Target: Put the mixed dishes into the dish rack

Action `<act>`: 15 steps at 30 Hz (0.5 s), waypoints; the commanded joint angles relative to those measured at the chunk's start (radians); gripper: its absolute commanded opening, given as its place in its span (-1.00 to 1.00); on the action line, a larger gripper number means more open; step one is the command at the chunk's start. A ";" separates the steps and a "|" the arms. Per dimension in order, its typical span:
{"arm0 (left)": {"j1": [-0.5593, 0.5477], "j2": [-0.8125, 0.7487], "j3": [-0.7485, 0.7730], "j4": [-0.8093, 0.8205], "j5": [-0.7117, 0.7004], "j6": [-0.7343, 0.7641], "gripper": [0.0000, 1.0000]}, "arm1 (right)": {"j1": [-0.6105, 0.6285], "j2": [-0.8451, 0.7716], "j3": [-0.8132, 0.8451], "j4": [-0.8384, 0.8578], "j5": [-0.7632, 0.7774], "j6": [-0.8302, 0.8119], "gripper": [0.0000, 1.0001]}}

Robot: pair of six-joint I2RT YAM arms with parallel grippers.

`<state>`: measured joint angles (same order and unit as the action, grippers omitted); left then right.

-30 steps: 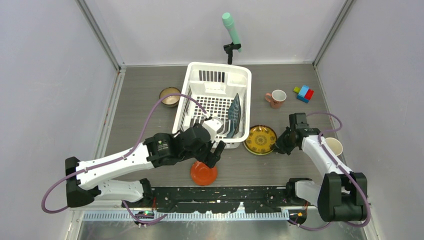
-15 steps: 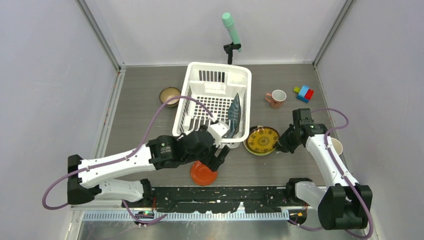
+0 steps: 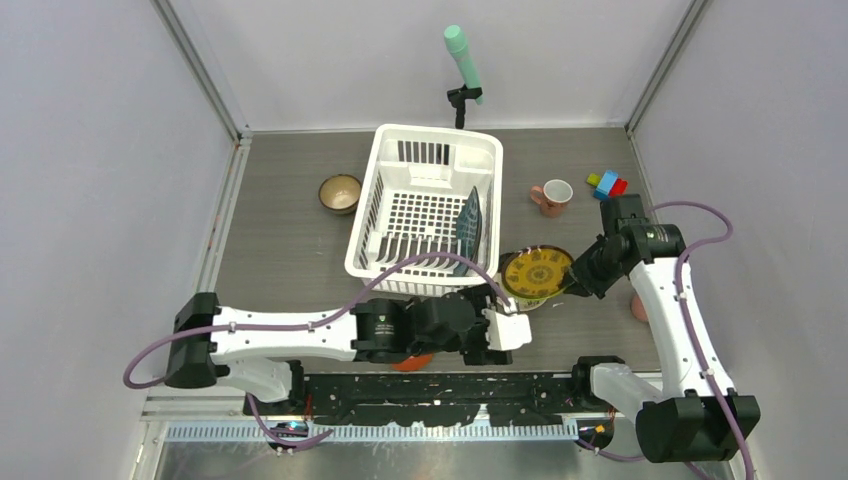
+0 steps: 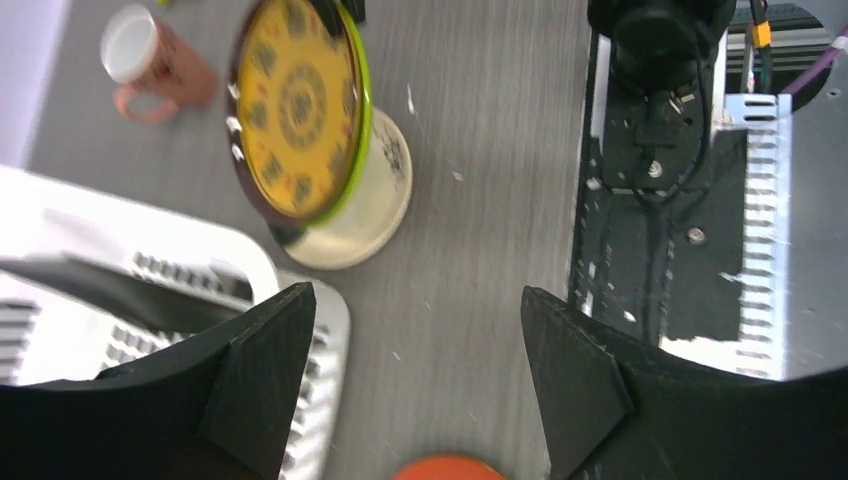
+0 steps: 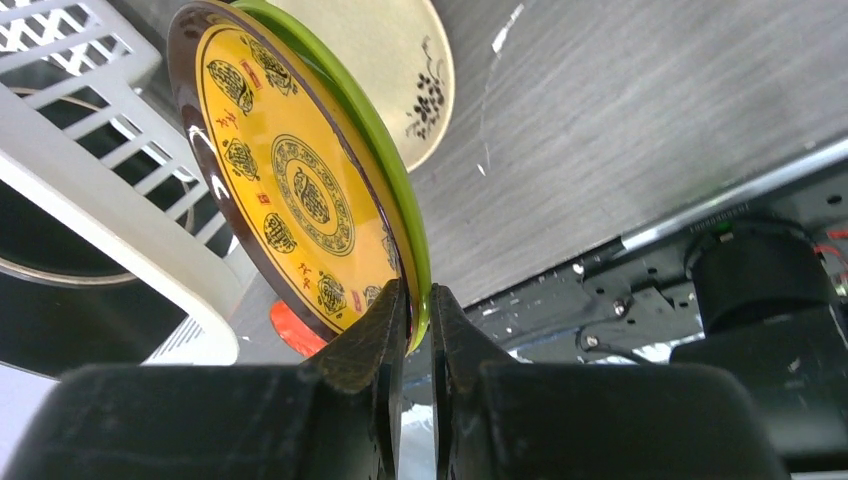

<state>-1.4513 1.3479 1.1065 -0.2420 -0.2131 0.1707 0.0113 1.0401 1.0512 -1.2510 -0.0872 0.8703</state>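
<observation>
Top external shows the large white slotted plastic dish rack (image 3: 366, 220) with a dark teal plate (image 3: 468, 225) standing inside. My right gripper (image 5: 417, 295) is clamped on the rim of the round yellow patterned plate (image 5: 290, 190), which is tilted on edge just beside the rack's near right corner. I judge it next needs handing over to my left gripper. My left gripper (image 4: 415, 300) hangs wide apart, empty. Plain lilac walls (image 3: 90, 150) enclose the grey wood-grain counter (image 3: 280, 220)

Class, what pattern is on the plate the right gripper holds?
Plate: yellow, dark ornamental medallions, brown rim, green back; right wrist view.
</observation>
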 commanded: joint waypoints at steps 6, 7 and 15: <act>0.037 0.153 0.047 0.275 0.131 0.390 0.04 | 0.003 -0.079 0.069 -0.156 -0.069 0.039 -0.99; 0.049 0.173 0.055 0.280 0.153 0.396 -0.01 | 0.003 -0.081 0.078 -0.166 -0.072 0.037 -0.99; 0.112 0.272 0.126 0.254 0.260 0.398 -0.07 | 0.003 -0.105 0.095 -0.200 -0.090 0.002 -0.99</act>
<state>-1.3621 1.6073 1.1442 -0.0303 -0.0280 0.5396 0.0113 0.9607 1.1034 -1.4349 -0.1379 0.8883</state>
